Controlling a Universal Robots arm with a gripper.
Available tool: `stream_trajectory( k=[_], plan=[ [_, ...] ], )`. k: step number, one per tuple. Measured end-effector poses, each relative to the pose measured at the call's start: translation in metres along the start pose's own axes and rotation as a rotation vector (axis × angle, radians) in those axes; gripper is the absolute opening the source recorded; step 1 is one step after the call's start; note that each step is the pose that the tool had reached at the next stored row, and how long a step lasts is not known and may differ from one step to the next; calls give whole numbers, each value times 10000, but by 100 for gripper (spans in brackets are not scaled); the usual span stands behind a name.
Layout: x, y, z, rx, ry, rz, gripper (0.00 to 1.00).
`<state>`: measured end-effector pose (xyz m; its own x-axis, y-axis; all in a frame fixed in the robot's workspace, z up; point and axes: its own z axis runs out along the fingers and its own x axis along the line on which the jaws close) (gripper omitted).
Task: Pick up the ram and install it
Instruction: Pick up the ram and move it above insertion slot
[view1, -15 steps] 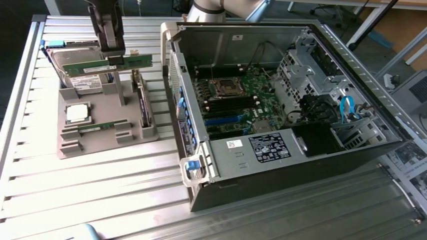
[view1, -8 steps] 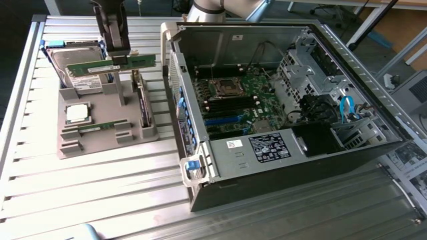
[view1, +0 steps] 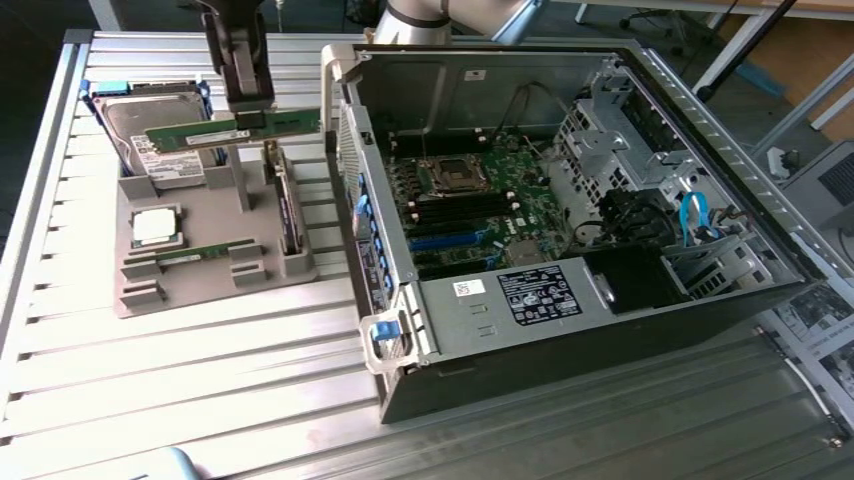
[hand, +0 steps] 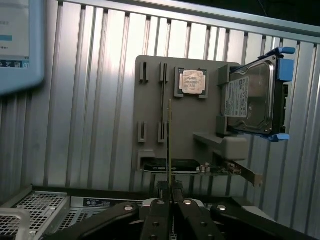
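Transfer in hand, seating not yet done

We see the tool (view1: 251, 118) clamped on the ram (view1: 187, 135), holding it in the air above the grey holder (view1: 200, 285) on the surface (view1: 160, 370), just beside the open computer case (view1: 561, 360). We judge installation calls for aligning its edge with a motherboard (view1: 481, 190) slot.

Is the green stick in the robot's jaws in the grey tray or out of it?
Out. The long, thin green circuit-board stick hangs above the grey plastic tray, pinched by the gripper, jaws shut.
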<state>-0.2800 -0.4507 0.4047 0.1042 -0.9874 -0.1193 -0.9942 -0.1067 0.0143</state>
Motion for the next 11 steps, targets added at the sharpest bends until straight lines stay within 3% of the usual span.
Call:
stream_trajectory(
  k=[11],
  plan=[
    [13,-121,-3,0,7,0,12]
  ],
)
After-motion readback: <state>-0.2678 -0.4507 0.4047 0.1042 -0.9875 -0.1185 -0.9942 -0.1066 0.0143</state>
